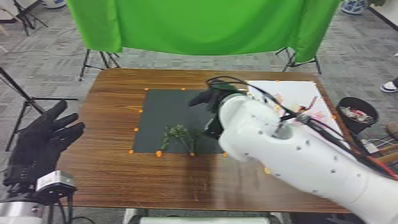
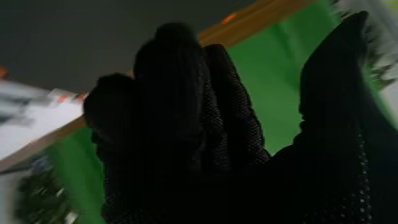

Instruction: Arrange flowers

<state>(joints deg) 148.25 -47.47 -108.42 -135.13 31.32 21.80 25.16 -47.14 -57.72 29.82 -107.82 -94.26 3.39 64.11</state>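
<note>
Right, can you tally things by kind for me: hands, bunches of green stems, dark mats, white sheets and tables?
Hands: 2, the left hand and the right hand
Bunch of green stems: 1
Dark mat: 1
White sheet: 1
Table: 1
Total: 6

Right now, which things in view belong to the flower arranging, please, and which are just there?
For the job:
green stems
dark mat under them
white sheet with pinkish pieces, probably flowers

Just there:
black bin beside the table
green cloth behind
</note>
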